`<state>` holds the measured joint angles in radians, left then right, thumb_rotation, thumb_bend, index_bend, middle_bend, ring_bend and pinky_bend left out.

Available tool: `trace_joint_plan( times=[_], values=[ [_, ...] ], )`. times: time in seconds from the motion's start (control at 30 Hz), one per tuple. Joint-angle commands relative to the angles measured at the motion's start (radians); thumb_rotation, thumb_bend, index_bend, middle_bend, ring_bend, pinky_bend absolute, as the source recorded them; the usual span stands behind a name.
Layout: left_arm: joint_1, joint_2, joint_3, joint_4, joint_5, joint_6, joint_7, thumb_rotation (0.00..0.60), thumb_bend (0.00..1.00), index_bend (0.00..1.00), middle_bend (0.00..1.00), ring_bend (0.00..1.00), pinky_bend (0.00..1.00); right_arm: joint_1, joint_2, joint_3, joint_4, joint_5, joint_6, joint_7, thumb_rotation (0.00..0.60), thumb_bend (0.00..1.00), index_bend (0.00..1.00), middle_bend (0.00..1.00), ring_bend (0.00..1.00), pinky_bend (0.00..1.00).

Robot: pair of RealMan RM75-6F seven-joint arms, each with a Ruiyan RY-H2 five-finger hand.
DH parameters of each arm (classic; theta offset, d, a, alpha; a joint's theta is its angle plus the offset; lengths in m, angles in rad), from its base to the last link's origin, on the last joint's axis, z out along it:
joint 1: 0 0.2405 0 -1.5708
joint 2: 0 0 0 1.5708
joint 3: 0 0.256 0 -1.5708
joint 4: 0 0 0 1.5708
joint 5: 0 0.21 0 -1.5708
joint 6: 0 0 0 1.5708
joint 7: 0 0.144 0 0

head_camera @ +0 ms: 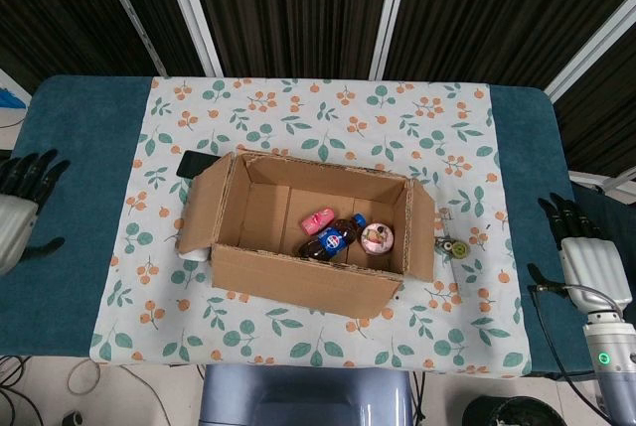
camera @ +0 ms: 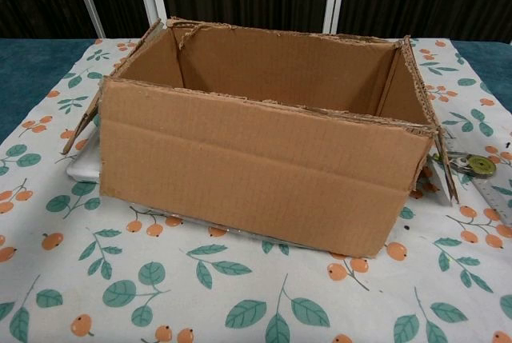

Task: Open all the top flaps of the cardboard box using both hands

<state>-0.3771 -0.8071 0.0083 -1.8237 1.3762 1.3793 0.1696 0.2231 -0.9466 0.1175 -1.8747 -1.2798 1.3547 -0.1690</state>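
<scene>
Floral tablecloth [head_camera: 318, 113]: cardboard box [head_camera: 313, 237] centred, well apart from empty, splayed left hand [head_camera: 18, 203] and right hand [head_camera: 588, 257].

A white tablecloth [head_camera: 298, 113] printed with orange berries and green leaves covers the middle of a table whose teal surface [head_camera: 75, 148] shows at both ends, with dark vertical blinds [head_camera: 298, 9] behind it. On the cloth lie a flat black object [head_camera: 195, 163] toward the back left, a white object [camera: 82, 169] low at the left, and a small round greenish item [head_camera: 459, 247] at the right beside a clear ruler [camera: 492, 195]. Also in view are a dark bottle with a blue cap and a blue and red label [head_camera: 331, 238], a pink item [head_camera: 319, 218] just behind it, and a round pinkish item [head_camera: 377, 238] just to its right.
</scene>
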Motion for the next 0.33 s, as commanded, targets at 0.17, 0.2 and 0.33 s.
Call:
trace_joint_plan(
  times=[0.17, 0.2, 0.33],
  values=[
    [0.180, -0.218, 0.049, 0.114, -0.006, 0.180, -0.001, 0.600, 0.05, 0.00, 0.00, 0.00, 0.04, -0.063, -0.022, -0.050, 0.061, -0.063, 0.067, -0.011, 0.600, 0.24, 0.00, 0.00, 0.00, 0.21],
    [0.194, -0.236, 0.050, 0.132, -0.002, 0.191, -0.012, 0.600, 0.05, 0.00, 0.00, 0.00, 0.04, -0.070, -0.032, -0.052, 0.076, -0.072, 0.079, -0.005, 0.600, 0.24, 0.00, 0.00, 0.00, 0.21],
    [0.234, -0.286, 0.060, 0.222, 0.026, 0.223, -0.037, 0.600, 0.05, 0.00, 0.00, 0.00, 0.04, -0.078, -0.053, -0.052, 0.119, -0.084, 0.089, 0.004, 0.600, 0.23, 0.00, 0.00, 0.00, 0.21]
  ],
)
